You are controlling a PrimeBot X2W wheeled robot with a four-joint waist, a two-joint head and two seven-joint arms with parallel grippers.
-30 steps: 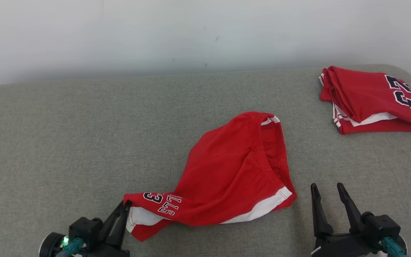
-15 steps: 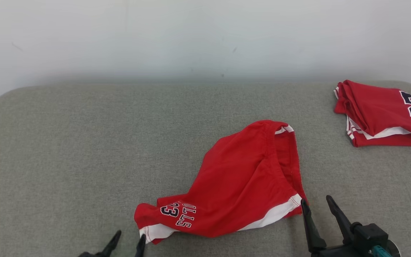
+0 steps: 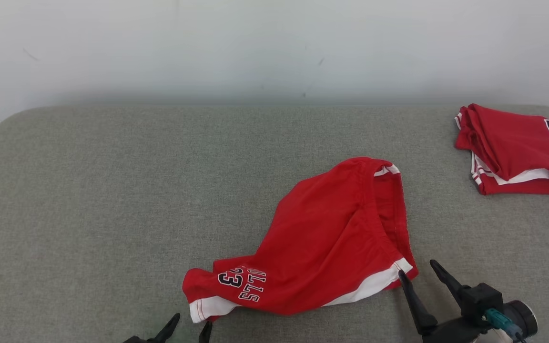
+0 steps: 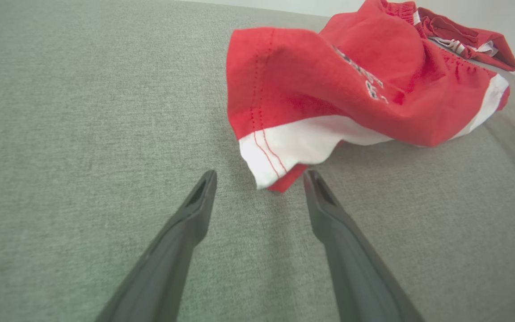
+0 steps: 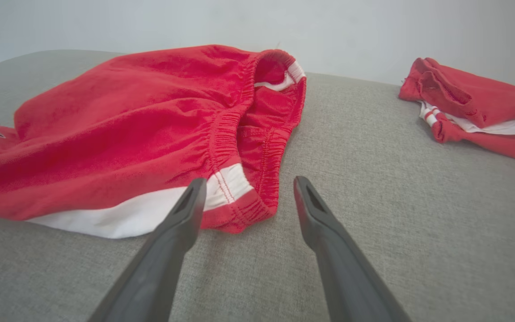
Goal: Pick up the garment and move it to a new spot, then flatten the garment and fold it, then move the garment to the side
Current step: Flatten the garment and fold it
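Red cloth, the garment (image 3: 331, 238), lies crumpled in a low heap on the grey padded surface (image 3: 112, 214), right of centre and toward the near edge. White panel along its near hem, dark "23" and lettering near its left corner, gathered waistband at the right.

Left gripper (image 3: 192, 320): fingers spread wide, holding nothing. In the left wrist view the garment's white corner sits level with the two tips, between them, unclamped.

Right gripper (image 3: 416, 267): fingers also wide apart, empty. Its left fingertip is at the garment's right corner; contact cannot be told.

A second red garment (image 3: 517, 147), folded, lies at the far right, well apart
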